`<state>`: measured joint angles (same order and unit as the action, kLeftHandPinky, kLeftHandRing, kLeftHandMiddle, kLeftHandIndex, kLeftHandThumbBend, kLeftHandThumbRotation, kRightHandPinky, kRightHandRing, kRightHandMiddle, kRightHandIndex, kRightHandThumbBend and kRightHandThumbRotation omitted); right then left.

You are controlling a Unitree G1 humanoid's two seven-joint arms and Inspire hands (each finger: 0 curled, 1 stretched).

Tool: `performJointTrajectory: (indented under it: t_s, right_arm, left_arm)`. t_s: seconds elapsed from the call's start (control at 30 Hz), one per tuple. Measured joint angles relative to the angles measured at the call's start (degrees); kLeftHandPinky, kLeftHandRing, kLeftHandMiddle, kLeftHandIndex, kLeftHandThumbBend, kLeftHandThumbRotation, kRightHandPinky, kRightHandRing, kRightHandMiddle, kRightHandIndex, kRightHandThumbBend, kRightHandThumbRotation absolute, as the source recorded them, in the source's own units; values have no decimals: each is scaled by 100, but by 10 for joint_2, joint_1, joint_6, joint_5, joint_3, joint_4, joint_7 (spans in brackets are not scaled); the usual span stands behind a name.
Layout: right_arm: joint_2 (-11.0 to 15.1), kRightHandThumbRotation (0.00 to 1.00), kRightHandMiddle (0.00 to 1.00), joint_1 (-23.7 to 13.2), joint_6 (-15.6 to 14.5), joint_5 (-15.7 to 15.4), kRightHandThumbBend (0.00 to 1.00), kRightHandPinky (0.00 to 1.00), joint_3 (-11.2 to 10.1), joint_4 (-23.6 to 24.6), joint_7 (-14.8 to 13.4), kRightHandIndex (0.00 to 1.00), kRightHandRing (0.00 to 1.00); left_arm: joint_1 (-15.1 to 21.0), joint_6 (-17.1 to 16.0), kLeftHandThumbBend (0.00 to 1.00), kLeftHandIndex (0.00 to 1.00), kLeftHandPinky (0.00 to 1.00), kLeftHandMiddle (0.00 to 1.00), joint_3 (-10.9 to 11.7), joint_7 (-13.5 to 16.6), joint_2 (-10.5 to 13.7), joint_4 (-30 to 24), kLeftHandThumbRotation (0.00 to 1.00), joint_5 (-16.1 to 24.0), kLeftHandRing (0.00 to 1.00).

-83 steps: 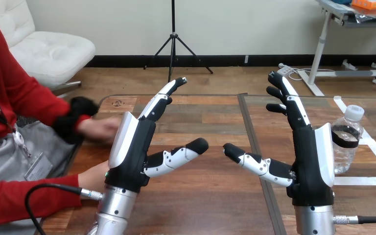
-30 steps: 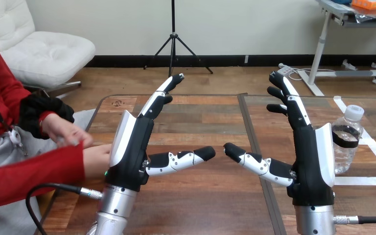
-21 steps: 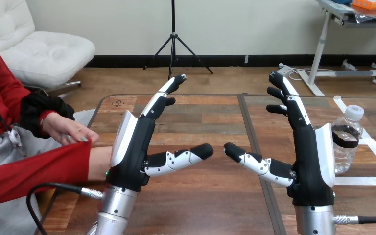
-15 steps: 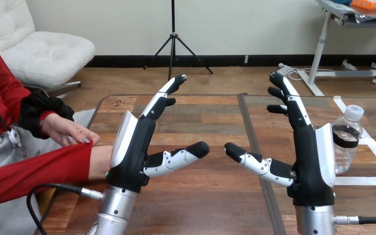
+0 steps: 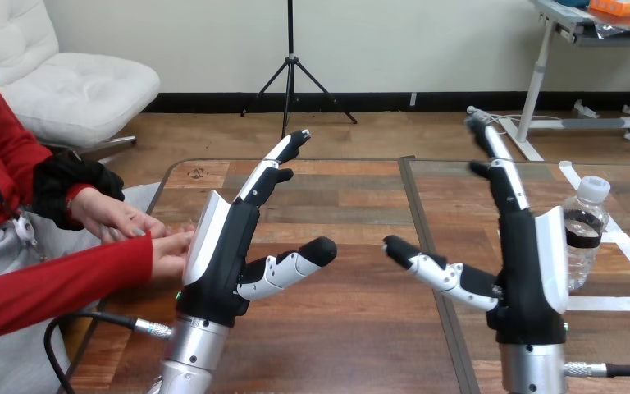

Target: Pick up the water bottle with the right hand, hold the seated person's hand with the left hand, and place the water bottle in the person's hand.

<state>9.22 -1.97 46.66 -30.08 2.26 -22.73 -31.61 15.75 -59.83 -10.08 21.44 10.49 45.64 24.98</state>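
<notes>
A clear water bottle (image 5: 584,238) with a white cap and a dark label band stands upright on the table at the right. My right hand (image 5: 525,263) is raised just left of it, open, fingers straight up and thumb pointing left, apart from the bottle. My left hand (image 5: 225,250) is raised at centre left, open, thumb pointing right. The person's hands (image 5: 143,234) rest together at the table's left edge, just left of my left hand; the nearer one reaches toward its back. I cannot tell if they touch.
The wooden table (image 5: 353,205) has a dark seam down its middle and white tape lines (image 5: 623,246) at the right around the bottle. A black cable (image 5: 82,324) loops near my left forearm at the lower left.
The person's nearer hand has drawn back into view from behind my left hand. My right hand has shifted slightly right and turned its fingers more upright. My left thumb has dipped a little.
</notes>
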Motion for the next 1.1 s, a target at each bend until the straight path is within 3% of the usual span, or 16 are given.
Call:
performJointTrajectory:
  t_s: [0.3,0.6,1.1]
  right_arm:
    - [1,55,100,7,-12,14,100,95,-18,7,1,100,100]
    - [6,52,100,22,-14,47,100,94,-40,20,13,100,100]
    - [27,51,100,27,-6,95,100,94,-76,23,40,100,100]
  left_arm:
    - [0,-9,100,93,87,94,1,-17,0,5,78,-21,93]
    - [0,-13,100,93,85,94,8,-42,0,14,72,-51,93]
    - [0,-31,100,94,87,95,21,-131,1,26,62,-129,94]
